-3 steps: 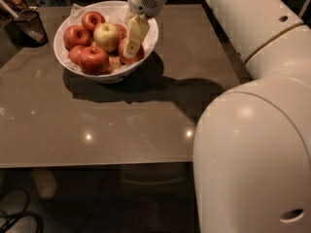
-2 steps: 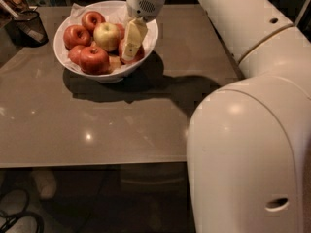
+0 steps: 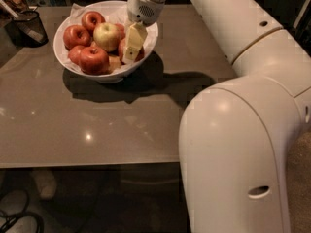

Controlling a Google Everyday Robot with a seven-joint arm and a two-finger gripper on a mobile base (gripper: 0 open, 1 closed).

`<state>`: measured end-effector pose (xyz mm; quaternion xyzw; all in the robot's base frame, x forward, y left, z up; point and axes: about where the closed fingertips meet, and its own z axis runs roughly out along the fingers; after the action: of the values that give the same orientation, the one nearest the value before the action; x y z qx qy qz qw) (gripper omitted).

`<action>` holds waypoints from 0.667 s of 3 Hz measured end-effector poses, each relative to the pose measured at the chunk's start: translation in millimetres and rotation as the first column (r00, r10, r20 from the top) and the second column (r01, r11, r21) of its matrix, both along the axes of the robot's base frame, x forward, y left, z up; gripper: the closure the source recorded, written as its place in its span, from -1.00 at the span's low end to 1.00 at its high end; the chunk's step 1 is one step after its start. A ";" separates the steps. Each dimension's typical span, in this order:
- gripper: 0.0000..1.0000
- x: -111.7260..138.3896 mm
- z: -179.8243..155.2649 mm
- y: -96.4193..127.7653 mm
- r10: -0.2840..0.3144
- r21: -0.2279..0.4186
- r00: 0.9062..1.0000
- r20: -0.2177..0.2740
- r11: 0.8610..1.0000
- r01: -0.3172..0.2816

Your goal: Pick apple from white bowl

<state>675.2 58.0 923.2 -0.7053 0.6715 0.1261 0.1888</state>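
While the white robot gripper (image 3: 132,43) is dipping into the right of the wide glossy white bowl (image 3: 112,74) on the taupe bench (image 3: 97,130), I am failing to tell whether it is closed. The round red apple (image 3: 121,48) beneath is looking firm and slick, so gripping across its widest middle is looking safest. Against 0.7 s ago, the gripper is sitting slightly lower.

The bowl (image 3: 104,75) sits toward 11 o'clock on the desk (image 3: 97,125), lined with white paper (image 3: 77,8). Inside lie several red apples (image 3: 94,58) and one yellow apple (image 3: 107,35) near the middle. The gripper (image 3: 131,46) reaches into the bowl at its 3 o'clock side, just beside the yellow apple. A black mesh cup (image 3: 29,28) stands at the bowl's 9 o'clock, apart from it. The arm (image 3: 243,38) fills the frame from 12 to 5 o'clock.
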 end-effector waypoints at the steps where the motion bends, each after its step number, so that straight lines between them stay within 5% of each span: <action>1: -0.54 3.5 -7.6 -3.3 -0.011 -0.007 1.000 -0.015 1.000 0.011; 2: -0.54 6.1 -16.7 -5.4 -0.017 -0.010 0.999 -0.034 1.000 0.016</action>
<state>681.2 52.6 906.5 -0.6984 0.6810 0.1333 0.1751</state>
